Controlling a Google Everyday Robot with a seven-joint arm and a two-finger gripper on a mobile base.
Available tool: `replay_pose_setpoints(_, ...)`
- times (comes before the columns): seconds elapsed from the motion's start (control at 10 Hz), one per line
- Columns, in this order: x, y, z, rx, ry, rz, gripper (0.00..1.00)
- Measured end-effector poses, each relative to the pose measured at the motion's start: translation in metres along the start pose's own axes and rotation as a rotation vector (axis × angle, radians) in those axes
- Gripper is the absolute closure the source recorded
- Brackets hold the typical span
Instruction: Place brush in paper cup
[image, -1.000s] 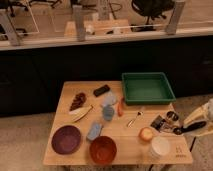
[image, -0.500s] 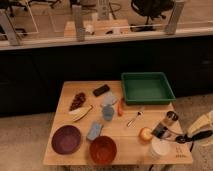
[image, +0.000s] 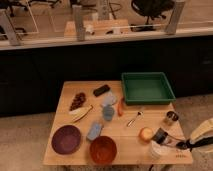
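The white paper cup stands near the table's front right corner. The dark brush hangs tilted high above the table, at the tip of my gripper. The gripper reaches in from the right, off the table's right edge, and is shut on the brush. The cream-coloured arm trails off to the right. The brush's lower end is well above the cup's rim, not inside it.
A small metal cup and an orange fruit stand close behind the paper cup. A silver spoon, a green tray, a dark block, a red-brown bowl and a purple bowl are also on the table.
My gripper has moved toward the table's front, carrying the brush high above the table. Nothing else on the table has moved.
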Motion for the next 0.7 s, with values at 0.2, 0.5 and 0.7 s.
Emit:
replay_pose_setpoints(0.2, -0.0008, 0.0047, -0.0009, 0.020, 0.009, 0.046, 0.98)
replay_pose_setpoints(0.5, -0.0007, 0.0051, -0.0011, 0.021, 0.010, 0.052, 0.98)
replay_pose_setpoints(0.7, -0.0005, 0.0057, -0.0005, 0.017, 0.012, 0.056, 0.98)
